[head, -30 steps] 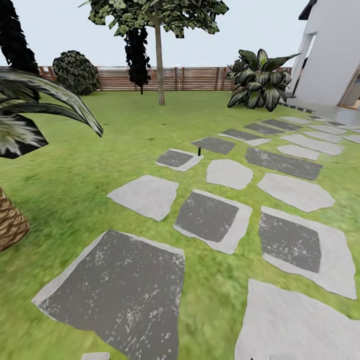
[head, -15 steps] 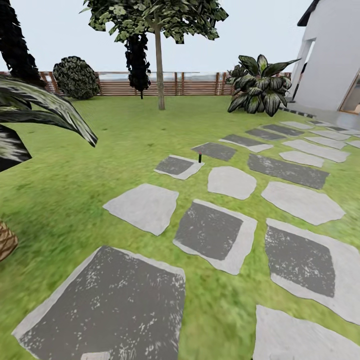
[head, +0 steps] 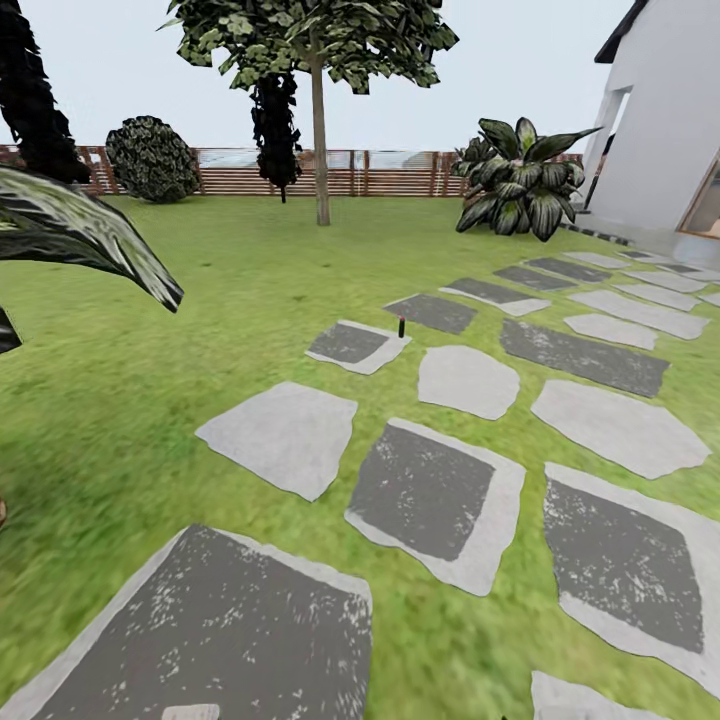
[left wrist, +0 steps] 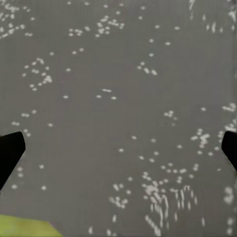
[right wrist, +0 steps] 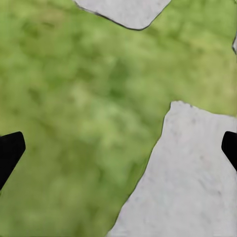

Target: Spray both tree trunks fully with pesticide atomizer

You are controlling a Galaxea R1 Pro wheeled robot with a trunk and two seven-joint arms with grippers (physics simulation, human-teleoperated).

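Note:
One tree stands at the far side of the lawn, its straight pale trunk (head: 320, 150) rising to a blocky dark green crown (head: 310, 35). A small dark upright object (head: 401, 327) that looks like the pesticide atomizer stands on the grass between paving stones in the mid-distance. In the left wrist view my left gripper (left wrist: 118, 153) is open, fingertips wide apart over a dark speckled paving stone (left wrist: 118, 89). In the right wrist view my right gripper (right wrist: 118, 153) is open over grass (right wrist: 74, 98) and a pale stone (right wrist: 187, 177).
Grey paving stones (head: 430, 490) run from the foreground toward the white house (head: 670, 110) at right. A palm frond (head: 80, 235) juts in from the left. The slatted fence (head: 380, 172), a round bush (head: 152, 158), a broad-leaved plant (head: 520, 180) and near-black conifers (head: 275, 120) line the back.
The whole head view has shifted: the stones have slid down and grown larger, and the palm trunk at the left has left the picture. That is camera motion.

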